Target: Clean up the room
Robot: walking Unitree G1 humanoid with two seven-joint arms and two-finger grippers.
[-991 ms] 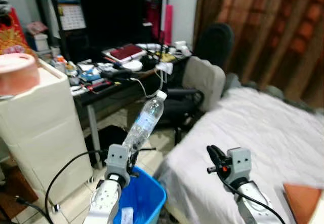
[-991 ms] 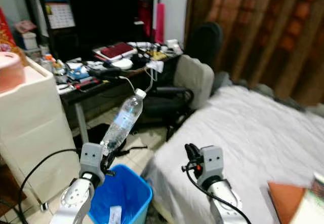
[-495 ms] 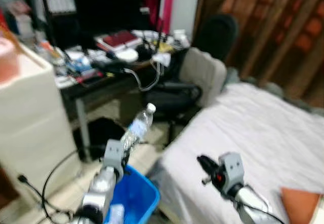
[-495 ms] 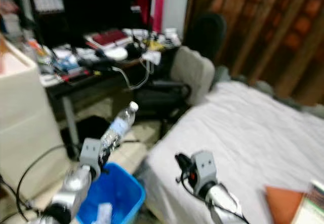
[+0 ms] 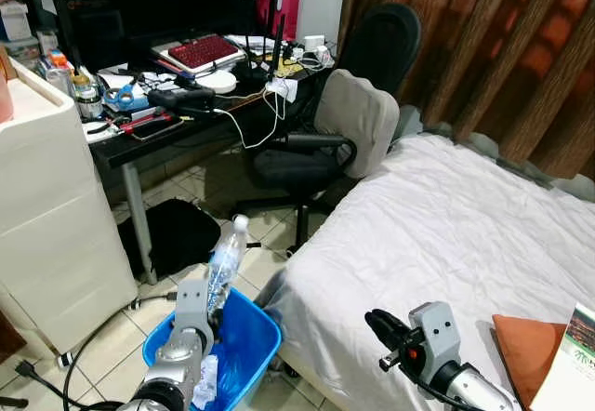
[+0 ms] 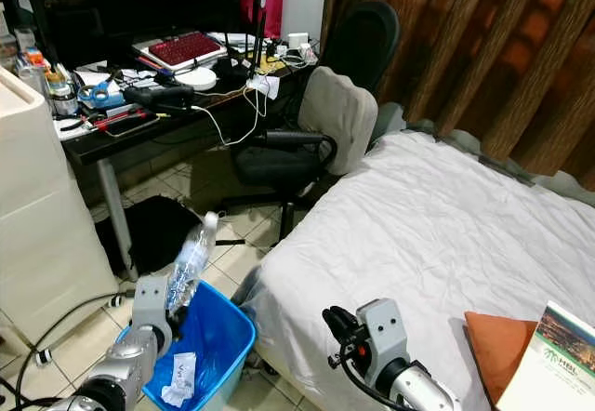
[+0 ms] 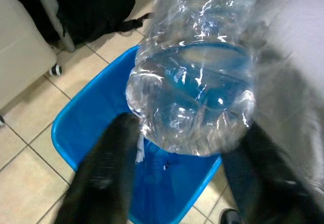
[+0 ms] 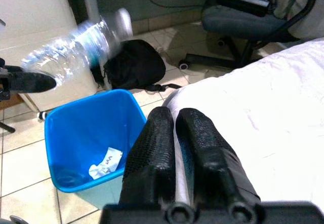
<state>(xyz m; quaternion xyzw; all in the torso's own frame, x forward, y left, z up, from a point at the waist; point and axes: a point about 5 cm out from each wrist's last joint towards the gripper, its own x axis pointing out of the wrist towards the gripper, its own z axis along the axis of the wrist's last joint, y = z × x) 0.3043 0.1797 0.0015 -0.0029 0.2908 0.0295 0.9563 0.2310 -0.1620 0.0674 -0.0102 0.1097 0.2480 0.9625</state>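
The blue bin (image 5: 251, 351) stands open-topped, hemmed between bed (image 5: 446, 244) and cabinet (image 5: 46, 216).

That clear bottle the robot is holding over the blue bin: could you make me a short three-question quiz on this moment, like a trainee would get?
1. True or false: the left gripper is shut on the plastic bottle.
2. What lies beneath the bottle? A) the blue bin B) the office chair C) the black bag
3. Fill in: the right gripper, fingers shut, hovers over the edge of the white ____.

Key: 1 true. 2 A. 3 bed.
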